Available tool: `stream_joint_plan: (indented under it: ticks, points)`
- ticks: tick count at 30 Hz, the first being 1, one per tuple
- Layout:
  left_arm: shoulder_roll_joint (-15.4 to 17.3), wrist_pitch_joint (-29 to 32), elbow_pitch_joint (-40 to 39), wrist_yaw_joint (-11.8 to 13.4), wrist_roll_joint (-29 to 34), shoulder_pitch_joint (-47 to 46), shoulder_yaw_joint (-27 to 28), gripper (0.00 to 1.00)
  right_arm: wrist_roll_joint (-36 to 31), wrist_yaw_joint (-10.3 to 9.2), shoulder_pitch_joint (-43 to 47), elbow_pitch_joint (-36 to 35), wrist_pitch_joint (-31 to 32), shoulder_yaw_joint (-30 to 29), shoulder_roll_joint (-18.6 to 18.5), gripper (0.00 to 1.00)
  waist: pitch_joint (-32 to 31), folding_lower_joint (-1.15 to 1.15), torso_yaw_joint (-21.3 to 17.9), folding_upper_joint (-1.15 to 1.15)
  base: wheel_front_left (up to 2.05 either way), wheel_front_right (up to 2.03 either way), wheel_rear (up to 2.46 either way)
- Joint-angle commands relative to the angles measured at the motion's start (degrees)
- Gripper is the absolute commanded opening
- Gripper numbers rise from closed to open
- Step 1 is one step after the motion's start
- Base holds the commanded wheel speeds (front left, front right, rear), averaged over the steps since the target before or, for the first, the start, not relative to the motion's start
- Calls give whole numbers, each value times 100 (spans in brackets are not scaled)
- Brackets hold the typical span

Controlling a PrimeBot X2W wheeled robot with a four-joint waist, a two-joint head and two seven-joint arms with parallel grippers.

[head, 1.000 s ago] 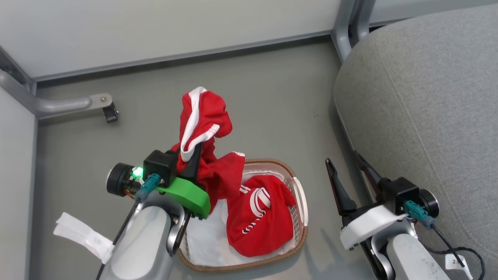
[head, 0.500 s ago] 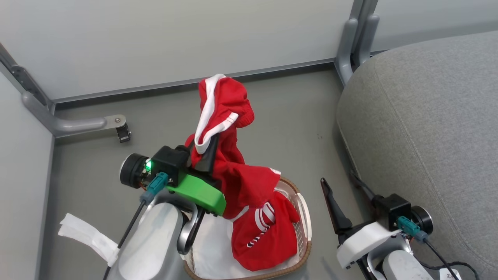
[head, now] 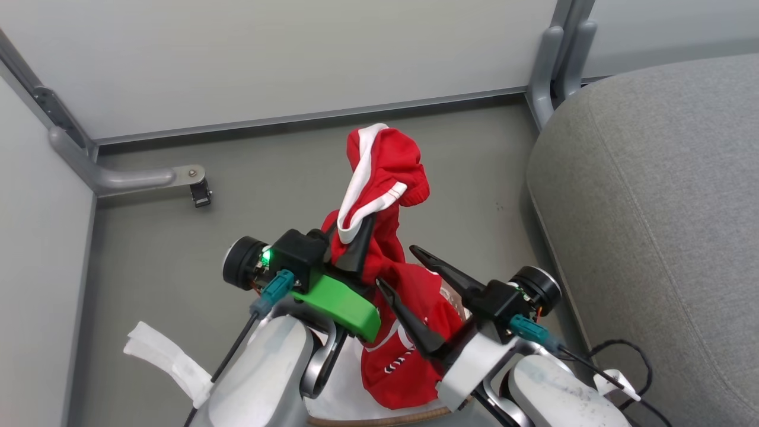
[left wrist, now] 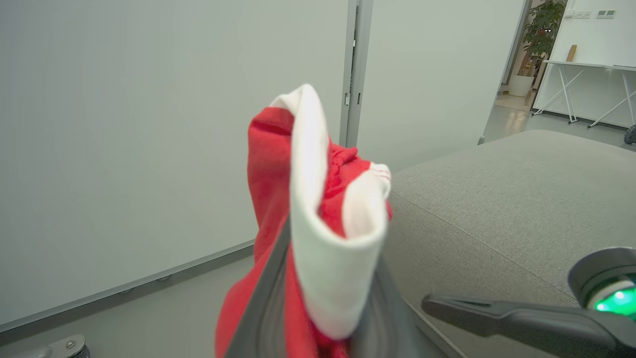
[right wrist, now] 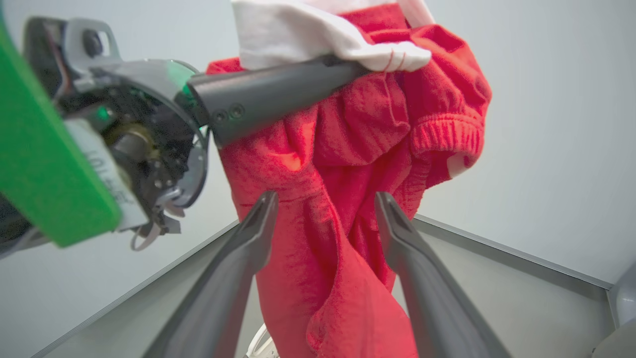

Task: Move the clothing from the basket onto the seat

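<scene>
We see the left fingers (head: 359, 249) clamped together on a red garment (head: 385, 160), pinching it at a white band of trim. The garment is held up in the air above the floor (head: 267, 196): a bunched part with a white stripe stands above the grip, and the rest hangs down in loose folds towards the basket (head: 379, 421). In the left wrist view the white trim folds over the fingertips and hides them, with the wall (left wrist: 124, 124) behind. The right fingers (head: 415, 323) are spread wide apart and hold nothing. They point up and to the left, at the hanging part of the garment just below the left fingers. In the right wrist view the red cloth drops between the two open fingers; we cannot tell whether either finger touches it. A second garment (head: 394, 367), red with white stripes and dark-and-white edging, lies crumpled in the basket on the white liner (head: 332, 394), partly hidden behind the right arm. The basket stands on the floor under both arms, and we see little more than its brown rim at the bottom edge. The grey seat (head: 652, 207) lies to the right, apart from the held garment, with no clothing on the part we can see.
</scene>
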Motion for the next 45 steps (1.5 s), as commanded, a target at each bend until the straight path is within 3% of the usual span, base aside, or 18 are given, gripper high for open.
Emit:
stream_joint_plan:
  ticks: [1,9,21,22,23,24,27,28,29,30,38,45]
  points:
    - [15,-5,-40,33,-64,-109,-74,0,33,-6,-96,192,-10,137,-26,100,12,0,52,0,0,0,0]
    - [16,-5,-159,135,-347,-210,-550,0,136,-7,-641,829,-11,668,117,100,33,0,306,0,0,0,0]
    - [16,-5,-353,332,-817,-315,-1116,0,-272,-6,-817,1138,-11,225,320,100,111,0,661,0,0,0,0]
    - [16,-5,-360,344,-861,-315,-1147,0,-241,-6,-803,1159,-11,229,316,91,121,0,675,0,0,0,0]
    - [16,-5,-360,362,-880,-321,-1168,0,-200,-6,-793,1190,-11,231,312,37,127,0,686,0,0,0,0]
    - [16,-5,-360,376,-901,-334,-1189,0,-134,-6,-790,1191,-11,239,313,0,136,0,695,0,0,0,0]
    - [16,-5,-369,440,-873,-377,-1172,0,-29,-6,-777,1179,-11,214,316,0,173,0,680,0,0,0,0]
    - [15,-5,-367,476,-793,-391,-1149,15,-21,-6,-777,1161,-11,197,316,0,192,0,660,0,0,0,0]
    - [15,-5,-370,484,-763,-378,-1120,53,-6,-7,-768,1167,-11,171,314,0,206,0,634,0,0,0,0]
    - [17,-3,-312,501,-744,-340,-1108,100,15,-6,-751,1157,-11,138,313,0,219,0,597,0,0,0,0]
    - [17,-3,-123,463,-568,-244,-932,100,-54,-6,-675,1054,-12,-153,318,0,315,0,104,0,0,0,0]
    - [17,-3,27,425,-319,-208,-714,100,-86,-6,-582,989,-12,-416,317,0,437,0,-623,0,0,0,0]
